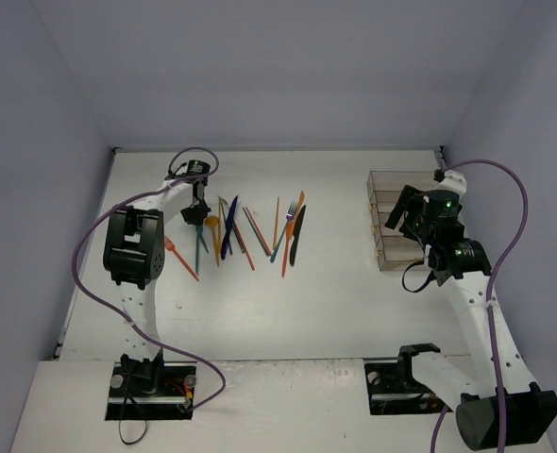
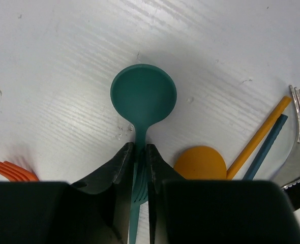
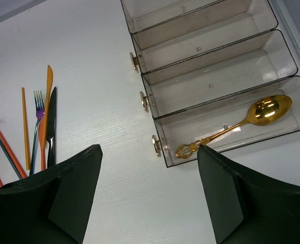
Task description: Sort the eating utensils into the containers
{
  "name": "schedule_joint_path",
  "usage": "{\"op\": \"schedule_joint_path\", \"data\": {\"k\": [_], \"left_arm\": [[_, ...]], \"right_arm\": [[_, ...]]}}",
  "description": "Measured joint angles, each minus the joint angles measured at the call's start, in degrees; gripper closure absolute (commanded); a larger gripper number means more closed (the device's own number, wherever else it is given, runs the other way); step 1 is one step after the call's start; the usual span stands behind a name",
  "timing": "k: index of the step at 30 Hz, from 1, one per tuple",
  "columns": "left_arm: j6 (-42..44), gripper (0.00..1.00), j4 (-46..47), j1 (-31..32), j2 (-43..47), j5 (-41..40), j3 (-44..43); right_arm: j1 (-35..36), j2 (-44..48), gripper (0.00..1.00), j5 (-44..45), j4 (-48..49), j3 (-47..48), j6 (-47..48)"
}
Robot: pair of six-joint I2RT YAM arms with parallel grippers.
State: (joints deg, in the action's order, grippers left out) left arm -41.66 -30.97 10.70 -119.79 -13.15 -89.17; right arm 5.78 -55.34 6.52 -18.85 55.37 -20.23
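Teal spoon lay on the table, far left, your left gripper pinching its neck. Right gripper hung spread by the containers. Thin handle could've pivoted on lift and snagged the orange spoon just beside it.

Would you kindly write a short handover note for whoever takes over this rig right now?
Left gripper: shut on the neck of the teal spoon, which appears to lie on the table at the left of the utensil pile.
Right gripper: open, empty, above the clear bins.
Done: the gold spoon lies in the end bin; the other bins in view look empty.
Left: bin the teal spoon, then sort the pile's forks, knives, spoons and chopsticks.
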Motion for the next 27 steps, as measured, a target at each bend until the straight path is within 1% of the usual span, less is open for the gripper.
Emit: {"op": "schedule_joint_path", "data": {"k": [2,4,6,8,9,15,19,24,25,27], "left_arm": [[0.59,0.72,0.03,-0.1,-0.39,-0.06,-0.61],[0.94,0.62,0.07,-0.19,-0.53,-0.03,-0.82],[1.02,0.56,0.1,-0.27,-0.55,-0.04,-0.84],[1.22,0.52,0.11,-0.31,-0.55,-0.01,-0.84],[1.24,0.52,0.15,-0.35,-0.55,0.0,-0.84],[1.69,0.52,0.43,-0.8,-0.55,0.22,-0.84],[1.89,0.55,0.52,-1.27,-1.03,0.8,-1.48],[1.99,0.68,1.36,-1.62,-1.75,1.27,-2.28],[1.98,0.68,1.48,-1.62,-1.83,1.35,-2.35],[1.9,0.75,1.59,-1.61,-2.08,1.36,-2.67]], "right_arm": [[0.0,0.1,0.27,-0.11,-0.01,-0.06,0.28],[0.0,0.33,0.27,-0.27,-0.03,-0.26,0.5],[0.07,0.61,0.27,-0.39,-0.05,-0.51,0.67],[0.26,0.72,0.27,-0.43,-0.14,-0.58,0.81],[0.3,0.73,0.27,-0.49,-0.16,-0.59,0.84],[0.33,0.77,0.27,-0.61,-0.26,-0.6,0.96],[0.33,0.9,0.27,-0.61,-0.26,-0.84,1.03],[0.35,0.97,0.27,-0.63,-0.31,-1.51,1.03],[0.37,0.97,0.27,-0.63,-0.33,-1.51,1.03],[0.37,1.01,0.27,-0.62,-0.33,-1.51,1.03]]}}
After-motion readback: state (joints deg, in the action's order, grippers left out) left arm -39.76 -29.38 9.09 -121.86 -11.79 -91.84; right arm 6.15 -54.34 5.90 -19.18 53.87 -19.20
